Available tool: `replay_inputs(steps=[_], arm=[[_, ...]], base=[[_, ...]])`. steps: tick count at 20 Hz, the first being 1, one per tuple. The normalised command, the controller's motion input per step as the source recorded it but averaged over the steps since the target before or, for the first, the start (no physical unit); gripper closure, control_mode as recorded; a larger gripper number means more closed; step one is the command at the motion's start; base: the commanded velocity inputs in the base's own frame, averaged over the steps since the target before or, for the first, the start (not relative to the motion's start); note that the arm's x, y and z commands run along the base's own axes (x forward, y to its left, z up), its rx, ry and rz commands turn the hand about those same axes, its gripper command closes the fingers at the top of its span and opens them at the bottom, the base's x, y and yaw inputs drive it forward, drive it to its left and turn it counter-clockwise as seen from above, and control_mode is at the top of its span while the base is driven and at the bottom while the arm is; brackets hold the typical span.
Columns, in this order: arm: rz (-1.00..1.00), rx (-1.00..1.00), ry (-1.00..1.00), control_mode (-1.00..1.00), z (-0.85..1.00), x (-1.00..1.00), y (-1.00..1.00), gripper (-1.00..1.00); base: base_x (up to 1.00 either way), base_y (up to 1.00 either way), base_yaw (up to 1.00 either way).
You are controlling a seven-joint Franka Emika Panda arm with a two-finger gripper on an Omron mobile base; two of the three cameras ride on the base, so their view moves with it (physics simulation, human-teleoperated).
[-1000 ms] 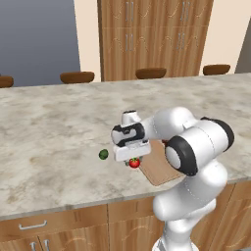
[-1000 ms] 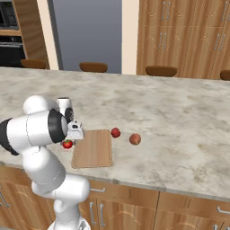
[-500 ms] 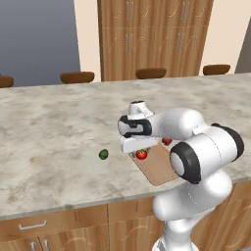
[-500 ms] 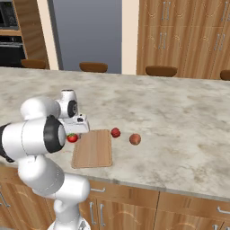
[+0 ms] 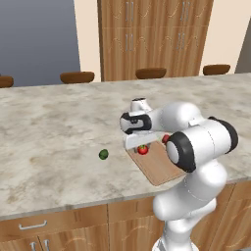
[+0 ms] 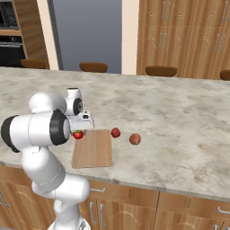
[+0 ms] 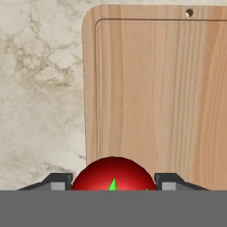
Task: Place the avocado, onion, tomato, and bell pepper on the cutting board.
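My gripper (image 7: 113, 182) is shut on the tomato (image 7: 113, 174), a red ball with a green stem, and holds it just above the cutting board (image 7: 159, 97) near one edge. In the base views the tomato (image 5: 142, 149) (image 6: 78, 134) hangs over the left end of the board (image 5: 159, 169) (image 6: 93, 150). The dark green avocado (image 5: 103, 154) lies on the counter left of the board. On the counter just right of the board are the dark red bell pepper (image 6: 116, 132) and, further right, the pinkish-tan onion (image 6: 134, 139).
The marble counter (image 5: 54, 127) stretches wide to the left and behind the board. Brown stools (image 6: 93, 67) line its far side. The counter's front edge runs close to the board's near end.
The gripper has carried the tomato up and to the right, from beside the board's left edge to over the board. The other vegetables and the board have not moved.
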Motion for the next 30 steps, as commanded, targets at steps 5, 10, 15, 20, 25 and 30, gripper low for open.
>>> replay_inputs(steps=[5,10,15,20,25,30], arm=[[0.02,0.0,0.0,-1.0,-0.29,0.29,0.0,1.0],[0.03,0.0,0.0,-1.0,-0.23,0.31,-0.13,1.0],[0.0,0.0,0.0,-1.0,-0.23,0.02,-0.16,1.0],[0.0,0.0,0.0,-1.0,-0.32,0.0,-0.04,1.0],[0.0,0.0,0.0,-1.0,-0.33,0.0,-0.03,1.0],[0.0,0.0,0.0,-1.0,-0.2,0.0,-0.02,-1.0]], base=[[0.0,0.0,0.0],[0.0,0.0,0.0],[0.0,0.0,0.0],[0.0,0.0,0.0],[0.0,0.0,0.0],[0.0,0.0,0.0]])
